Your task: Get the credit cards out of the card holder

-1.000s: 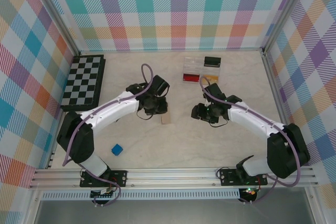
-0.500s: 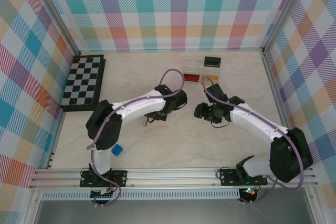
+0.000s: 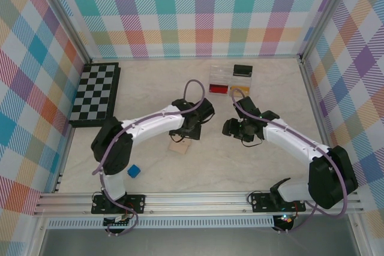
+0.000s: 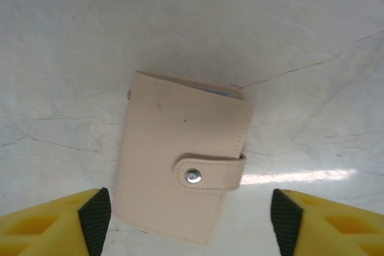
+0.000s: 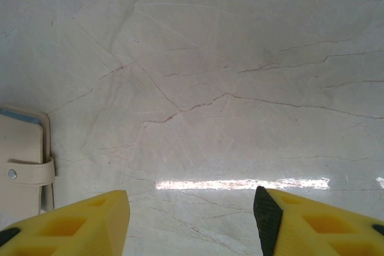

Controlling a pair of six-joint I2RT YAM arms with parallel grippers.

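Card holder (image 4: 180, 166) lies snapped shut (blue sliver (image 4: 221, 92), perhaps lining), insides hidden.

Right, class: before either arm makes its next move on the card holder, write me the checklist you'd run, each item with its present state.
1. Card holder lies flat on the table, nothing gripping it: ok.
2. Snap strap undone: not ok, it is fastened shut.
3. Left gripper open, straddling the holder: ok.
4. Right gripper open, over the table beside the holder: ok.
5. Credit cards inside: cannot tell, the holder is closed.
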